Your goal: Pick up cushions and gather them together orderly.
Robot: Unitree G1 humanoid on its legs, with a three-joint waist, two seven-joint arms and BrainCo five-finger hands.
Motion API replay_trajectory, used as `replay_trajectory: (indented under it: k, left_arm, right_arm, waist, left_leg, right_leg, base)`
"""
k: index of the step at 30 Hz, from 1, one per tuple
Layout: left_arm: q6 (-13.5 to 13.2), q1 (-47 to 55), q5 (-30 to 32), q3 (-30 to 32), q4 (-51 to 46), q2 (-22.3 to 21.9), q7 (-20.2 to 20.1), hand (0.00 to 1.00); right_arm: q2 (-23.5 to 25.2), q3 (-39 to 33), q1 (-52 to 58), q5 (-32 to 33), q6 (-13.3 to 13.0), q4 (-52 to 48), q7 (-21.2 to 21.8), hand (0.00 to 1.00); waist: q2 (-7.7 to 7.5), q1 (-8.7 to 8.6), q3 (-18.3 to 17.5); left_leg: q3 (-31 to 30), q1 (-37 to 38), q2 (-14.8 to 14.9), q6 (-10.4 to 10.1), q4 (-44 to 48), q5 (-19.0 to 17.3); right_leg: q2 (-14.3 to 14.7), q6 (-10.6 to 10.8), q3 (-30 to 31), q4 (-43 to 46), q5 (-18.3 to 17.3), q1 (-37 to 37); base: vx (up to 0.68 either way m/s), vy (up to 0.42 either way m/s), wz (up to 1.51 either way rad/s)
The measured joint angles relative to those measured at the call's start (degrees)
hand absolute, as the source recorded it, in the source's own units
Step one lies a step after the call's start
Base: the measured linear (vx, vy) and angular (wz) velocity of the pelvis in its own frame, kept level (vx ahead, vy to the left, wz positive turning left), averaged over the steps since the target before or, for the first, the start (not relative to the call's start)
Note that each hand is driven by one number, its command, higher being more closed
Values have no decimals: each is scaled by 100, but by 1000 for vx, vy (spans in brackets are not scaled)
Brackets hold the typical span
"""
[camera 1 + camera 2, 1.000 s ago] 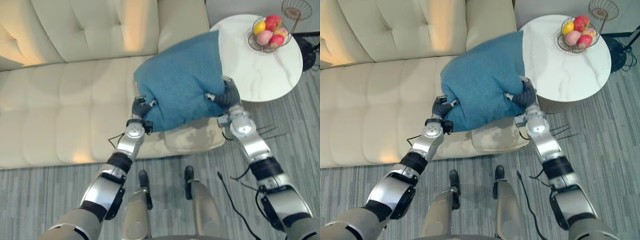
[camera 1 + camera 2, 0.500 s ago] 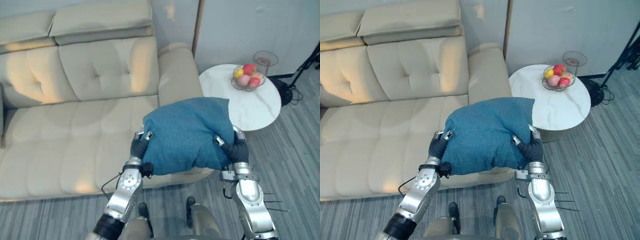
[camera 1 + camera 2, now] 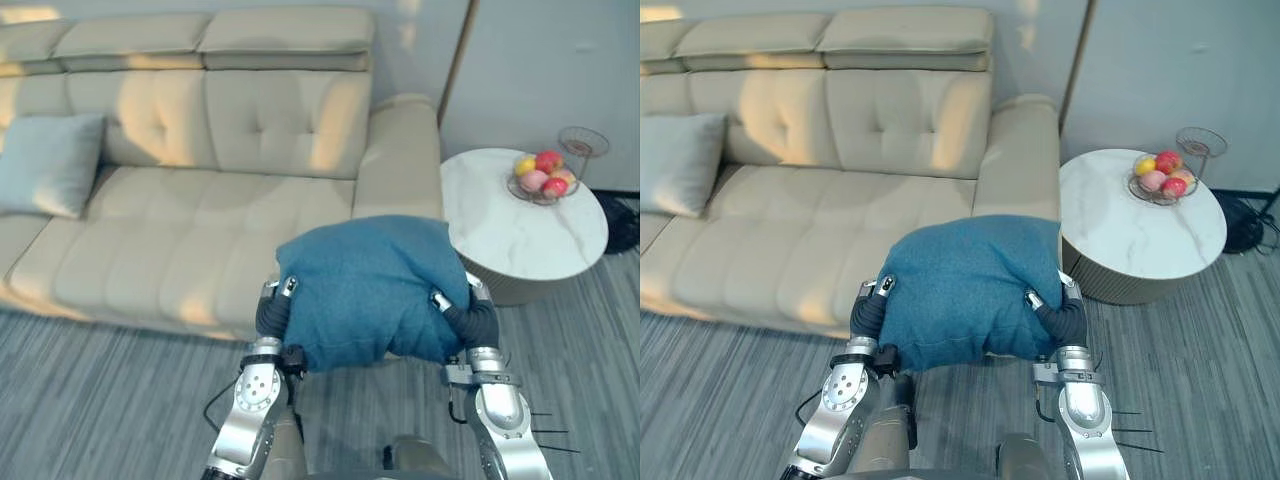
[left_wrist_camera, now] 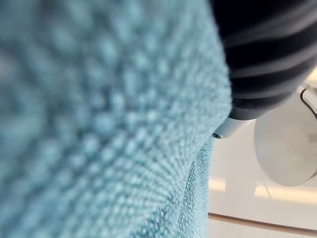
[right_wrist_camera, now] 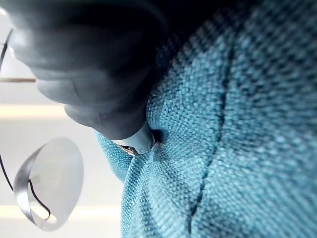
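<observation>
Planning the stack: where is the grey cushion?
The grey cushion leans on the sofa backrest at the left of both eye views, far from the blue cushion.

The room is bright. Warm patches of light lie on the backrest of the sofa [image 3: 250, 120]. The blue cushion [image 3: 370, 285] is shaded along its lower edge.
</observation>
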Motion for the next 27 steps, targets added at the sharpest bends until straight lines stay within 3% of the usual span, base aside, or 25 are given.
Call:
replay_trajectory:
  k: [3,5,9,12,15,17,18,19,20,22,24,27]
  left_arm:
    - [-2,-82,-4,-60,1,6,-38,100]
    - [-3,-132,-4,-113,7,25,-53,100]
    - [-1,-127,-4,-119,71,142,-74,100]
    - [-1,-127,0,-117,92,260,-159,100]
    - [36,-127,-1,-114,112,345,-169,100]
    - [57,-102,0,-113,127,369,-224,100]
    - [63,-93,1,-113,127,366,-236,100]
    - [100,-92,3,-112,128,364,-242,100]
    - [121,-86,5,-104,135,379,-252,100]
    - [120,-85,4,-99,136,422,-259,100]
    - [107,-112,3,-100,136,468,-261,100]
    - [108,-173,2,-105,199,464,-275,100]
  right_arm:
    - [98,-114,12,-13,-1,-3,-8,100]
    - [188,-218,-11,-26,1,18,-7,100]
    - [336,-220,-11,-19,0,169,13,100]
    - [391,-217,-88,-7,2,445,21,100]
    - [397,-213,-239,-1,10,632,43,100]
    - [405,-213,-202,-2,25,691,87,100]
    - [406,-216,-180,-4,24,681,95,100]
    - [417,-226,-163,-4,30,689,108,100]
    - [437,-230,-113,-4,39,697,123,100]
    - [496,-228,-102,-4,39,695,139,100]
    - [542,-249,-115,-1,37,689,158,100]
    - [541,-321,-118,4,38,683,227,100]
  waist:
    - [-1,-189,0]
    - [-67,-231,35]
    - [-114,-132,35]
    - [-119,-118,29]
    - [-157,-137,42]
    - [-250,-221,77]
    - [-260,-274,75]
    - [-283,-303,88]
    - [-300,-335,102]
    - [-337,-327,108]
    - [-361,-333,96]
    - [-436,-386,99]
  left_leg:
    - [621,516,10,-236,-82,-638]
    - [771,689,-121,-397,-601,-667]
    - [724,526,-230,-268,-577,-560]
    - [667,278,-272,-137,-380,-649]
    - [603,84,-460,31,-79,-822]
    - [530,164,-704,167,204,-1210]
    - [498,189,-775,206,281,-1311]
    - [422,295,-918,349,379,-1466]
    - [347,475,-993,408,428,-1612]
    - [293,691,-1021,485,450,-1767]
    - [205,792,-1029,495,443,-1920]
    - [173,1029,-1112,357,416,-2040]
  right_leg:
    - [-134,30,-473,-326,265,-17]
    - [-265,55,-620,-418,296,-53]
    - [-267,227,-523,-584,433,-106]
    - [-285,341,-493,-784,594,-157]
    - [-465,460,-497,-707,532,-242]
    - [-775,601,-458,-129,296,-202]
    - [-845,547,-376,166,287,-257]
    - [-948,404,-8,1010,383,-560]
    - [-935,307,314,1608,420,-764]
    - [-788,487,414,1775,226,-948]
    - [-470,504,319,1341,194,-1399]
    - [-314,457,-72,403,453,-1622]
  base:
    - [-190,-55,105]
    - [-240,40,81]
    - [-141,109,24]
    - [-51,165,5]
    - [31,185,13]
    - [117,212,30]
    - [139,164,41]
    - [159,145,46]
    - [217,163,44]
    - [267,86,23]
    - [347,23,15]
    - [347,-35,22]
